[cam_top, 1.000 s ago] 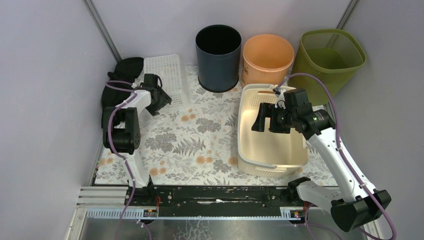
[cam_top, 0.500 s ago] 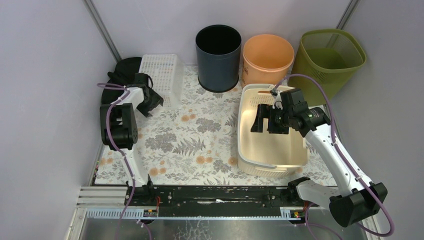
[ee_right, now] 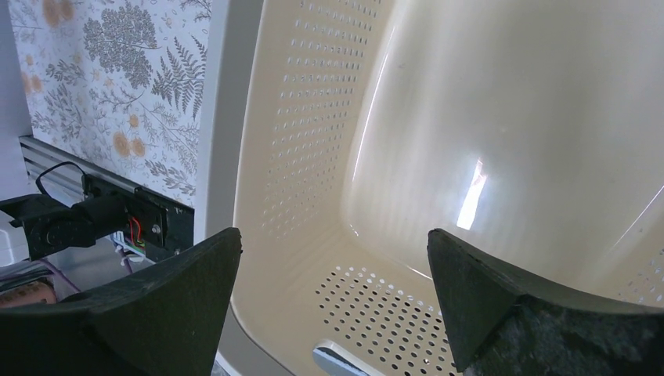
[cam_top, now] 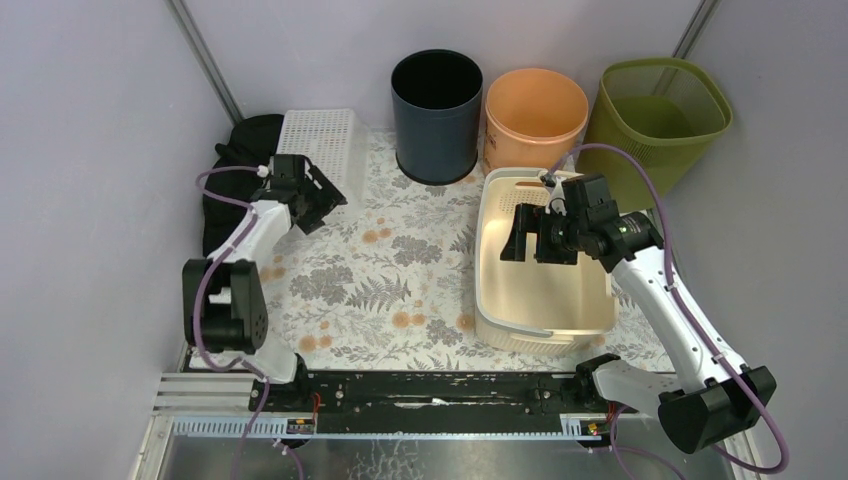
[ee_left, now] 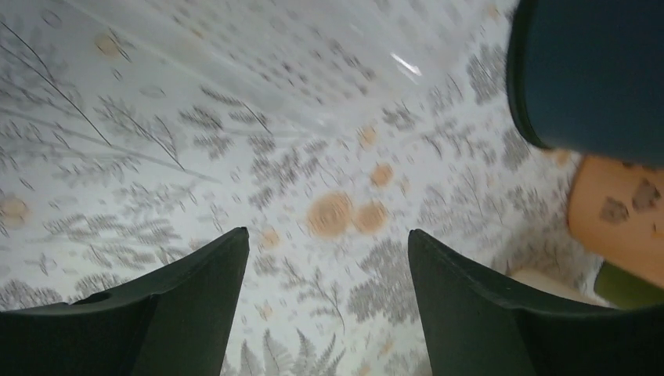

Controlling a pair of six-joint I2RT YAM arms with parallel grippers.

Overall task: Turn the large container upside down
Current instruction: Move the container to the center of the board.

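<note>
The floral tablecloth [cam_top: 400, 270] covers pretty much the whole table, and the cream plastic tub [cam_top: 530, 335] I need to flip sits on its right side, mouth up, just in front of the orange bin [cam_top: 535, 115]. The green mesh bin [cam_top: 660, 110] and the dark bin [cam_top: 436, 115] stand in the same back row, with a white mesh basket [cam_top: 330, 145] off at the back left.

My guess on handling: thin moulded plastic, so light and a bit bendy, and that glossy inside looks slippery. I'd pinch the rolled rim on a long side and roll it over, not push on the smooth wall.

My right gripper [cam_top: 528, 235] hangs over the tub's open mouth, jaws spread wide, holding nothing. My left gripper [cam_top: 318, 195] is well apart from the tub, near the white basket, jaws also apart and empty.

The top view gives the tub's whole outline and its neighbours. The right wrist view shows the rows of holes in the tub walls, between the right gripper's [ee_right: 333, 235] fingers. The left gripper's [ee_left: 327, 232] own camera mostly catches blurry cloth plus the dark and orange bins, with only a pale corner that may be the tub.
</note>
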